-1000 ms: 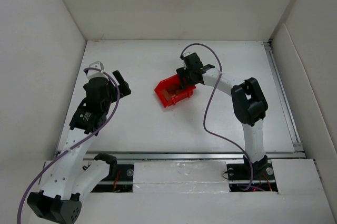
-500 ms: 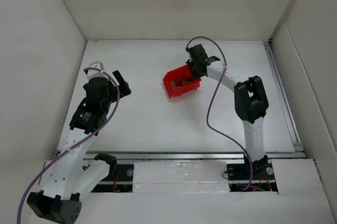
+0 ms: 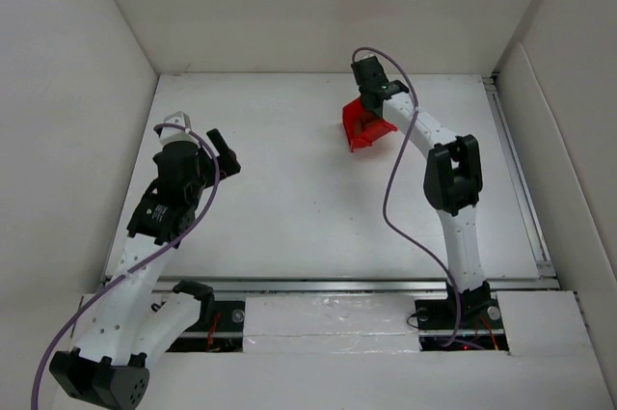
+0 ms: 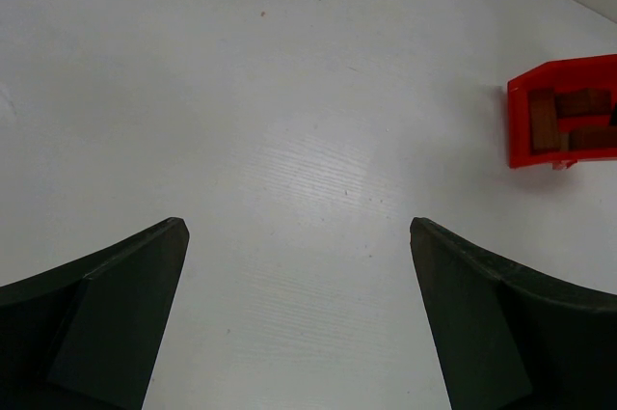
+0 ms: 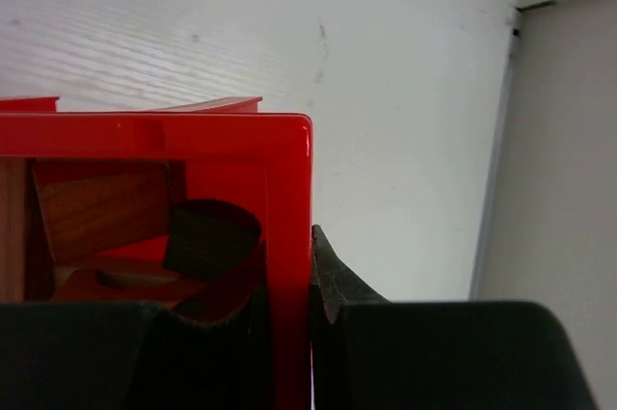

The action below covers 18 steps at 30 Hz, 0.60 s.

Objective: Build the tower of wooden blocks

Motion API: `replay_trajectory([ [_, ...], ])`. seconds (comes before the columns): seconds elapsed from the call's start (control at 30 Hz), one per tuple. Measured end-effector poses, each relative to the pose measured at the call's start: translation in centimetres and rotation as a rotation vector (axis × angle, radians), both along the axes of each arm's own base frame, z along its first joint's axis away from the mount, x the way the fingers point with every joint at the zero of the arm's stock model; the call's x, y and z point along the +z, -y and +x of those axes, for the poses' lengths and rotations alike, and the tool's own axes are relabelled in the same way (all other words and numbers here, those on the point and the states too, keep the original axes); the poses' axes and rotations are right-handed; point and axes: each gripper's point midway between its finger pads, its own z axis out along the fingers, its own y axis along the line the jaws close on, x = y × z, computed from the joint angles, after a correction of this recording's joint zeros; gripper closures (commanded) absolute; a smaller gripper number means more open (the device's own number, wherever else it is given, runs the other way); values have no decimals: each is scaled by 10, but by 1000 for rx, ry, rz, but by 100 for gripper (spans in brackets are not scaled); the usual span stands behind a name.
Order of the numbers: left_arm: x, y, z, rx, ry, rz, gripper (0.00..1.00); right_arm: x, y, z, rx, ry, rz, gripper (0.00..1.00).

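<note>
Left gripper [image 4: 299,236]: jaws spread wide, nothing in them, above the bare white table [image 4: 289,92]. Right gripper [image 5: 289,280]: clamped on the side wall of the red plastic bin [image 3: 364,130] at far centre-right of the table, one finger inside and one outside. Small reddish-brown wooden blocks [image 4: 543,123] lie loose inside the bin, unstacked, with flat rectangular faces and visible grain.

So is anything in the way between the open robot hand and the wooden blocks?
Only bare table lies between the left gripper and the red bin. But the wood blocks sit inside that bin, so its walls surround them, and the right gripper has its jaws clamped on one wall.
</note>
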Motion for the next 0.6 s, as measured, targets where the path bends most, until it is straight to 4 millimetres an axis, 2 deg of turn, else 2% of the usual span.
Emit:
replay_trajectory([
  [0.13,0,0,0,-2,-1,-1,1,5,1,-4,-14,5,-161,100],
  [0.33,-4,3,2,-11,-17,0,1,35,-15,-6,-17,92,-368,97],
  [0.6,-7,4,2,-16,-25,2,1,46,-41,-28,-3,141,-527,98],
])
